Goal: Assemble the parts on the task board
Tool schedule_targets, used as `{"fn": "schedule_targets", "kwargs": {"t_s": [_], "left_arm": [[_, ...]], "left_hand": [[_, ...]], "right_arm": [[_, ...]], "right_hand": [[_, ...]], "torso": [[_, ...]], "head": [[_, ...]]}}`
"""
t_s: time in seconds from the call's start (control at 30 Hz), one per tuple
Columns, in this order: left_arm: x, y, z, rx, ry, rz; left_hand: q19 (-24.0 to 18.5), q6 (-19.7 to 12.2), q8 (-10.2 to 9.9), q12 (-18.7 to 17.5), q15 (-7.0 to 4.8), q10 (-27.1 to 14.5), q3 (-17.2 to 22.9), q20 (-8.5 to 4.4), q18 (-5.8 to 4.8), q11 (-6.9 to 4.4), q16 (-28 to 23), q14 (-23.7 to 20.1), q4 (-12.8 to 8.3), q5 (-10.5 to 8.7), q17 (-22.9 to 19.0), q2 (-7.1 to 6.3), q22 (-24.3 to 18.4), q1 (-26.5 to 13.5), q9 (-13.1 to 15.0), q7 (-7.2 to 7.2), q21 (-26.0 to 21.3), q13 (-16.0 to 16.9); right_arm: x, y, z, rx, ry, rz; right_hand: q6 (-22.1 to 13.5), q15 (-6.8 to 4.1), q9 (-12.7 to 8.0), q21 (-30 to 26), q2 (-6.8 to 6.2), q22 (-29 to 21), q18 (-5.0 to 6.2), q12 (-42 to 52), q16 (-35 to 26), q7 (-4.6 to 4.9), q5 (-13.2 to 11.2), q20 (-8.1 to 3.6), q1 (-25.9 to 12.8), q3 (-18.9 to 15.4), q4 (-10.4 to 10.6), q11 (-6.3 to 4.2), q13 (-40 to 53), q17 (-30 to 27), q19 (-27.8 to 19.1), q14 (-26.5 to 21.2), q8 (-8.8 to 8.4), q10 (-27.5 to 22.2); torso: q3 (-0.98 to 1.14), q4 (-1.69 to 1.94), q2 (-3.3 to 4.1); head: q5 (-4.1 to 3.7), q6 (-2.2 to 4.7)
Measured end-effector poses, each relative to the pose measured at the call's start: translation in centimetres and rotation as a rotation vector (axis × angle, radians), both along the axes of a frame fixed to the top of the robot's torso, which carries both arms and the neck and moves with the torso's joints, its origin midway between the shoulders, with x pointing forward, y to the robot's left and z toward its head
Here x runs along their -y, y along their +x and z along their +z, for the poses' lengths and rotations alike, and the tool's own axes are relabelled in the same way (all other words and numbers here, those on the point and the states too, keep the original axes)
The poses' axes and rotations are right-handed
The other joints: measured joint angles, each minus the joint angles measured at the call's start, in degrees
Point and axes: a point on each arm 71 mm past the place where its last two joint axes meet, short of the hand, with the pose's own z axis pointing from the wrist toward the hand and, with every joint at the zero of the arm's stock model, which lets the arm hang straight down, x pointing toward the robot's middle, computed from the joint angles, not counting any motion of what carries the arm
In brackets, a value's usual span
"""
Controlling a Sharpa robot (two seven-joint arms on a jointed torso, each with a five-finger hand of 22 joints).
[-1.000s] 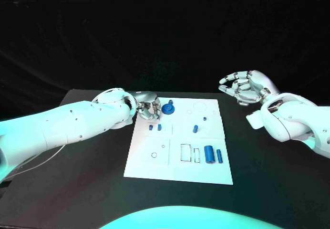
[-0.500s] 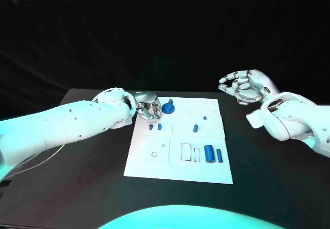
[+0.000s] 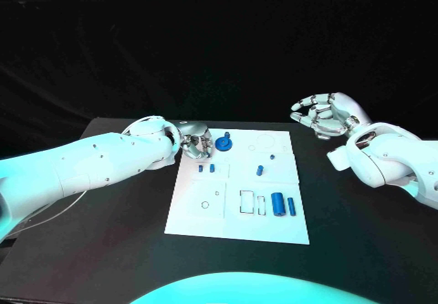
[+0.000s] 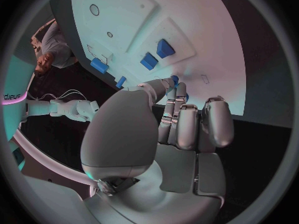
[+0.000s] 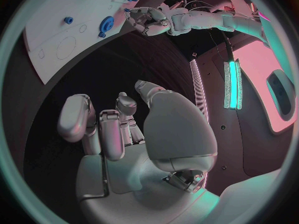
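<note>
The white task board (image 3: 239, 221) lies in the middle of the table. My left hand (image 3: 194, 142) sits at the board's far left corner, fingers curled, fingertips right beside a blue round part (image 3: 223, 145) with a small blue knob standing up at its far side. In the left wrist view the curled fingers (image 4: 181, 119) hide most of that part (image 4: 175, 78); whether they grip it is unclear. My right hand (image 3: 324, 115) hangs raised off the board's far right corner, fingers curled on nothing. From the right wrist view I see the left hand (image 5: 146, 20) beside the round part (image 5: 107, 22).
Two small blue pieces (image 3: 206, 169) lie near the left hand, and two more small ones (image 3: 260, 170) mid-board. A thick blue cylinder (image 3: 276, 205) and a thinner one (image 3: 291, 205) lie at the near right beside outlined slots. Black table surrounds the board.
The left hand's fingers have barely moved from beside the round part, and the small blue knob still shows above it. The right hand has not moved.
</note>
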Motion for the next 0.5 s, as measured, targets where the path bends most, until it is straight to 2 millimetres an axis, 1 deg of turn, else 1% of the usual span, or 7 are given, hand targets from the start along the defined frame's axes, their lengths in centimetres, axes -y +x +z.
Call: {"fn": "schedule_targets", "kwargs": {"t_s": [0.1,0.37,0.5], "left_arm": [[0.13,-0.01,-0.02,-0.001,0.001,-0.003],[0.45,-0.07,-0.04,-0.003,0.004,-0.011],[0.63,-0.11,-0.05,-0.004,0.003,-0.016]], "left_hand": [[0.0,0.0,0.0,0.0,0.00,0.0,0.0,0.00,0.00,0.00,0.0,0.0,0.0,0.00,0.0,0.00,0.0,0.0,0.0,0.00,0.0,0.0],[0.0,0.0,0.0,0.0,0.00,0.0,0.0,0.00,0.00,0.00,0.0,0.0,0.0,0.00,0.0,0.00,-0.1,0.0,0.0,0.00,0.0,0.0],[0.0,0.0,0.0,0.0,0.00,0.0,0.0,0.00,0.00,0.00,0.0,0.0,0.0,0.00,0.0,0.00,-0.1,0.0,0.0,0.00,0.0,-0.1]], "right_arm": [[0.00,-0.01,0.00,0.000,0.000,0.000],[-0.01,-0.01,-0.01,0.000,0.000,0.000],[-0.01,-0.01,-0.01,0.000,0.000,0.000]], "right_hand": [[0.0,0.00,0.0,0.0,0.00,0.0,0.00,0.0,0.0,0.00,0.0,0.00,0.0,0.0,0.0,0.00,0.0,0.0,0.0,0.0,0.00,0.0],[0.0,0.00,0.0,0.0,0.00,0.0,0.00,0.0,0.0,0.00,0.0,0.00,0.0,0.0,0.0,0.00,0.0,0.0,0.0,0.0,0.00,0.0],[0.0,0.00,0.0,0.0,0.00,0.0,0.00,0.0,0.0,0.00,0.0,0.00,0.0,0.0,0.0,0.00,0.0,0.0,0.0,0.0,0.00,0.0]], "torso": [[0.01,-0.06,0.01],[0.03,-0.07,0.03],[0.02,-0.06,0.03]], "head": [[0.01,0.00],[0.03,-0.06],[-0.15,-0.01]]}}
